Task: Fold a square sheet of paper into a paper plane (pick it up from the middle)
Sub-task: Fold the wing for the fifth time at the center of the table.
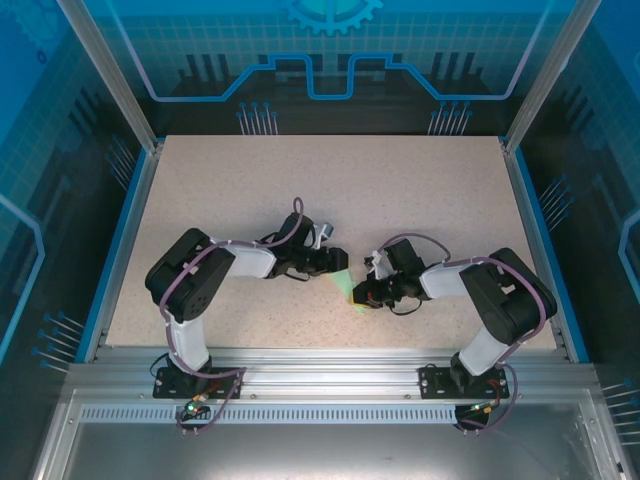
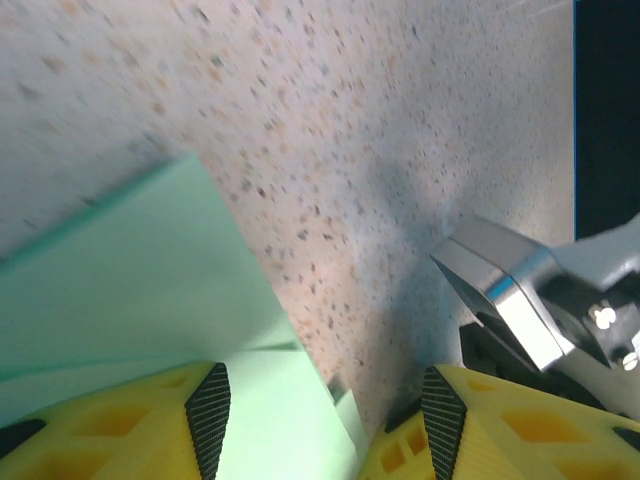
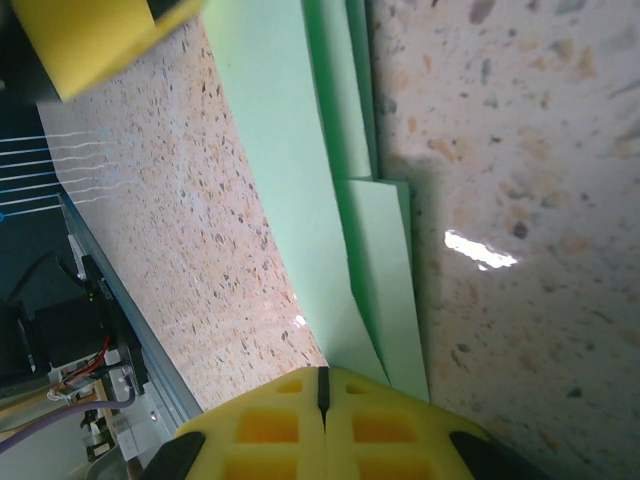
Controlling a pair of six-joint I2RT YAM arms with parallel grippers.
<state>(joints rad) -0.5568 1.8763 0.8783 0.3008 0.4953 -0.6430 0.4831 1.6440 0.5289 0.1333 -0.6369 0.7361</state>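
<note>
Pale mint-green layered paper sheet (image 3: 290,150) flat on speckled counter (image 1: 300,180) btwn arms. R claw (image 3: 322,392) together on its edge, prob pinning. L claw (image 2: 325,405) apart over flap: crease slow, edges aligned.

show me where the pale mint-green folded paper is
Top view: the pale mint-green folded paper lies on the speckled table, centred toward the near edge, between the left gripper and the right gripper.
</note>
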